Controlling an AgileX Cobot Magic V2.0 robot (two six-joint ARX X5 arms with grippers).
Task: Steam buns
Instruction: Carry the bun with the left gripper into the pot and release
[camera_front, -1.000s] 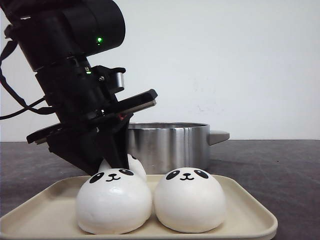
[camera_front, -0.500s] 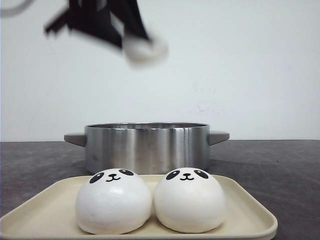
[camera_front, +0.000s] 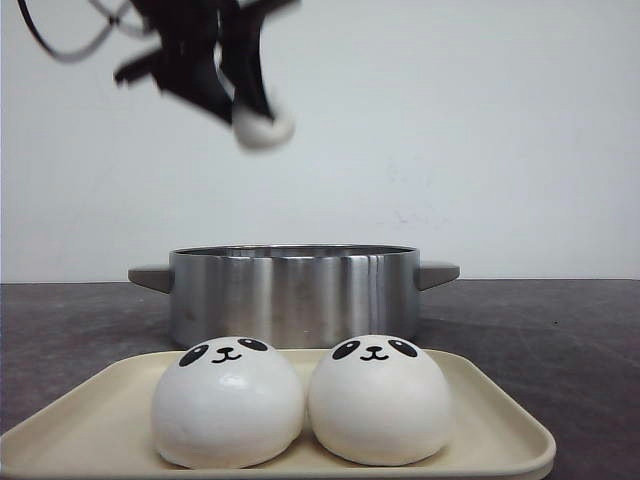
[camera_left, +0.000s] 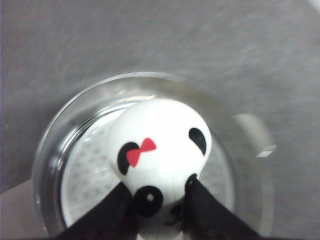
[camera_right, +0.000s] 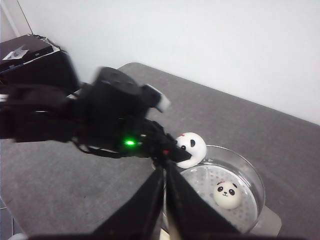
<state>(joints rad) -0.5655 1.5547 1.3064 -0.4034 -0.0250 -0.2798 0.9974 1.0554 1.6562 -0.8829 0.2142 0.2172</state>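
High above the pot (camera_front: 293, 290), the left gripper (camera_front: 250, 115) is squeezed tight on a bun with a red bow (camera_left: 160, 150). Right below it waits the steamer rack (camera_left: 92, 180). Next, I think, it must go down slowly, then let go.
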